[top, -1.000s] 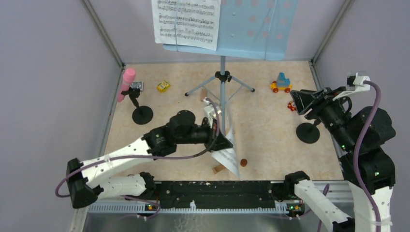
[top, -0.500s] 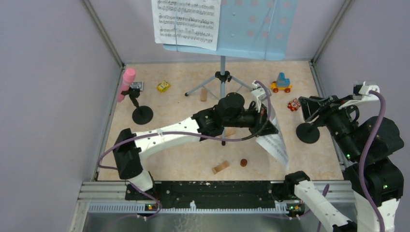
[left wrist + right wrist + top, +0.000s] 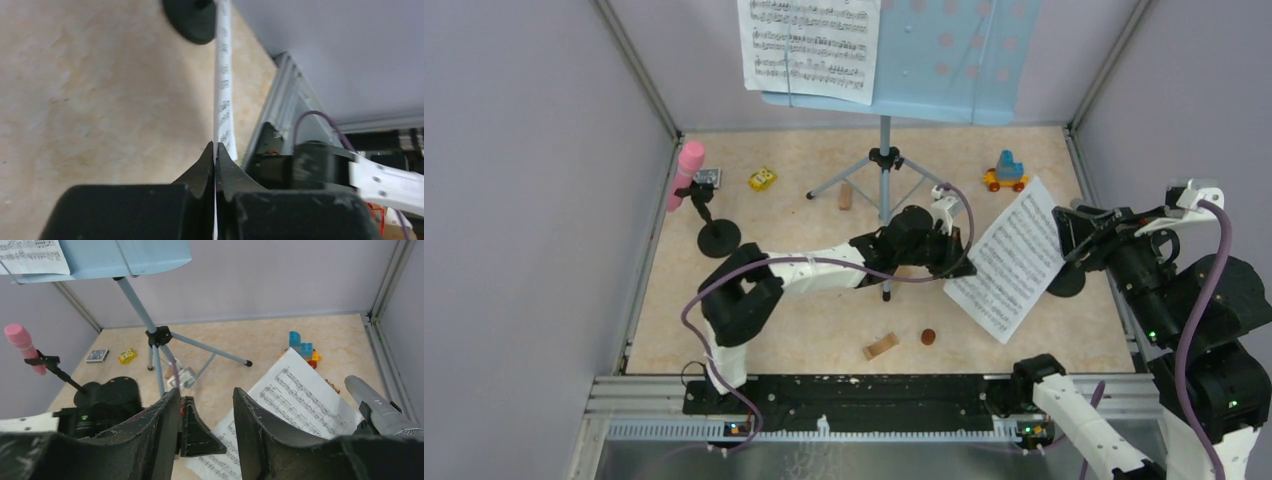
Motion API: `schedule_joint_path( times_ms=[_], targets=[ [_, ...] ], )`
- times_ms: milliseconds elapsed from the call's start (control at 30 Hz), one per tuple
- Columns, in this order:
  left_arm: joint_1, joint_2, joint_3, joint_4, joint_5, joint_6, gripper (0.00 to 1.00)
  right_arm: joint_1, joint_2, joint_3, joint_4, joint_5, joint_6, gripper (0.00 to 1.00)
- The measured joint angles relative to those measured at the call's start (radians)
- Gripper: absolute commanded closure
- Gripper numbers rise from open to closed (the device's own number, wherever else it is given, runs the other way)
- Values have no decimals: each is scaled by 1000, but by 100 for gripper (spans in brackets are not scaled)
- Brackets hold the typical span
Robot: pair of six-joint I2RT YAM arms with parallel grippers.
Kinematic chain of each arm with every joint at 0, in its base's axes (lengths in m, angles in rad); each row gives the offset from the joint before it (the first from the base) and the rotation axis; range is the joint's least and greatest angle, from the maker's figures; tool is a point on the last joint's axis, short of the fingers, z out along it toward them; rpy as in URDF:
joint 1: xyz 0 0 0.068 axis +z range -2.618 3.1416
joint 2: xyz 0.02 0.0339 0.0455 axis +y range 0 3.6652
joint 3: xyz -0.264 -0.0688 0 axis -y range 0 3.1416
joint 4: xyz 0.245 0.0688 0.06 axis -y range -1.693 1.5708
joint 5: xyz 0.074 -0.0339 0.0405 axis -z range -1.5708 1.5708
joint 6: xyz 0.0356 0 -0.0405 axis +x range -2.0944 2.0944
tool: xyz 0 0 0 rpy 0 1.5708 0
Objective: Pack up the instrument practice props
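Your left gripper is clamped shut on the near-left edge of a loose sheet-music page. In the left wrist view the two fingertips meet with just the thin paper edge squeezed between them. The page fans out to the right of those tips, held up off the table and tilted, with the printed side facing the top camera. Its far edge covers part of the black round base of a mic holder, which sits just past the page from that gripper.

Your right gripper has its jaws apart and nothing in them. It hovers close to the page's right side, pointing at it, and through the gap you can see the other gripper's black finger and the page's edge. The silver microphone sits in that holder just off to the right of the right gripper's fingers.

The pale blue music rack stands on its tripod legs well beyond the left gripper, with a second page on its left half. The pink microphone in its own holder is well off to the left gripper's left. Closer to you than the left gripper, a wooden block and a small brown round piece lie on the table.
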Motion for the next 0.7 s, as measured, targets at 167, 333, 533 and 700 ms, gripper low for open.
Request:
schedule_joint_path(
  times_ms=[167, 333, 533, 700],
  targets=[
    [53, 169, 5, 11, -5, -14, 100, 0, -1, -8, -4, -19, 3, 56],
    [85, 226, 7, 10, -26, -32, 100, 0, -4, -26, -25, -25, 3, 55],
    [98, 238, 47, 2, -58, -23, 72, 0, -14, -35, -42, -29, 3, 55],
    [97, 248, 83, -24, -69, 2, 56, 0, -14, -40, -47, -35, 4, 55]
  ],
)
